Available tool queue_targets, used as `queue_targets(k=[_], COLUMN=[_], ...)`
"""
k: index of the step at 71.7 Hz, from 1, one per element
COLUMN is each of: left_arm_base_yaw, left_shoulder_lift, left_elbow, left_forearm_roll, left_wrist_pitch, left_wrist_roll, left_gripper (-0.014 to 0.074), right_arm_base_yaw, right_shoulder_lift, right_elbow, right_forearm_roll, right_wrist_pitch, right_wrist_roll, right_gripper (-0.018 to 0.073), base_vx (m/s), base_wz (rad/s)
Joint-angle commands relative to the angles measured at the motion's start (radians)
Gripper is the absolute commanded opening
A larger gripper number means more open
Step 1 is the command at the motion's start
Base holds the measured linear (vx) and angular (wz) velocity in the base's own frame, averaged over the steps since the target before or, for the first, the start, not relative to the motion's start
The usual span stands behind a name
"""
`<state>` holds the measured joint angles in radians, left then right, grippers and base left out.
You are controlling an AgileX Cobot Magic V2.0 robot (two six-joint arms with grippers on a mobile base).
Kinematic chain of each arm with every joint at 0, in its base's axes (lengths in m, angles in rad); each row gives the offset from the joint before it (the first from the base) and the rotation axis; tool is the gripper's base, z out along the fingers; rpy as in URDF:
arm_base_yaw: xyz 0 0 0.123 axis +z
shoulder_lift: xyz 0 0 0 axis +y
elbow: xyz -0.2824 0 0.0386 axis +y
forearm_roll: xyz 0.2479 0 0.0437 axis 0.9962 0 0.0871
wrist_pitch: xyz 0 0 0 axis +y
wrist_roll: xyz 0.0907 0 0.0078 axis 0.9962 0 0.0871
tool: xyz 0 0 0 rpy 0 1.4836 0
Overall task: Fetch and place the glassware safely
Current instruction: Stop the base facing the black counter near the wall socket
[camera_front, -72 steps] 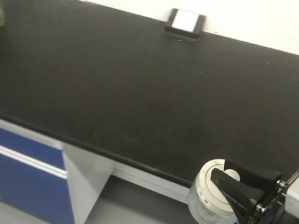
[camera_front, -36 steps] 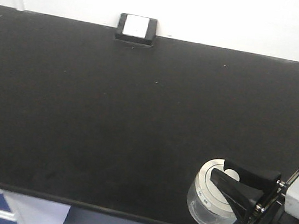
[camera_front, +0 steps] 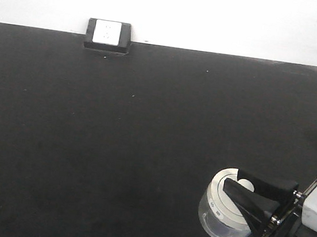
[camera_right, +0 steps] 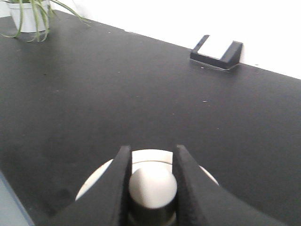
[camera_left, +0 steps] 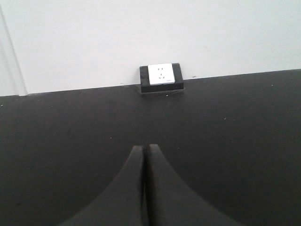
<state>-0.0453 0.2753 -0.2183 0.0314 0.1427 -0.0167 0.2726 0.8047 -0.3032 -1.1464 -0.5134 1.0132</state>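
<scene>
**Right gripper clamps the jar's knob over the black counter**

The small clear glass jar (camera_front: 221, 226) sits at the near right of the front view, over the black countertop (camera_front: 114, 148). Its round cream-white lid (camera_front: 223, 191) is on, with a small label on the rim facing the camera. The right gripper (camera_front: 233, 182) reaches in from the lower right corner. Its two black fingers (camera_right: 120, 183) are closed to a narrow gap around the lid's central knob (camera_right: 153, 186), pressing it from either side. The jar's base hangs above the countertop, clear of it.

The left gripper (camera_left: 143, 150) is seen only from its own wrist camera. Its jaws are pressed together with no gap between them, and they hold nothing. It points across the bare counter toward the back edge.

A black socket box (camera_front: 107, 34) with a white face stands at the far edge of the countertop against the white wall (camera_front: 217, 16), well apart from the jar. In the right wrist view, a potted plant (camera_right: 28, 16) with thin green leaves stands at the far left corner of the counter
</scene>
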Motion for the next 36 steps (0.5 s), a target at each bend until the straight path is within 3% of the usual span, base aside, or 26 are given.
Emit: queue_targets(k=[1,36], left_arm_base_yaw=[-0.005,-0.005], left_shoulder_lift=[0.01,0.01], left_elbow=[-0.027,-0.027], left_forearm_roll=[-0.008,-0.008], left_wrist_pitch=[-0.073,-0.073], left_wrist_roll=[-0.002,-0.002], left_gripper=[-0.0007,-0.0007], right_arm_base_yaw=[0.001,0.001], right_shoulder_lift=[-0.006,-0.006], right_elbow=[-0.033,-0.033], right_forearm_roll=[0.036,0.036], right_wrist_pitch=[-0.053,-0.053], right_wrist_roll=[-0.008,-0.008], right_gripper=[-0.0003,-0.0003], base_vx=[0.08,0.03], base_wz=[-0.17,-0.07])
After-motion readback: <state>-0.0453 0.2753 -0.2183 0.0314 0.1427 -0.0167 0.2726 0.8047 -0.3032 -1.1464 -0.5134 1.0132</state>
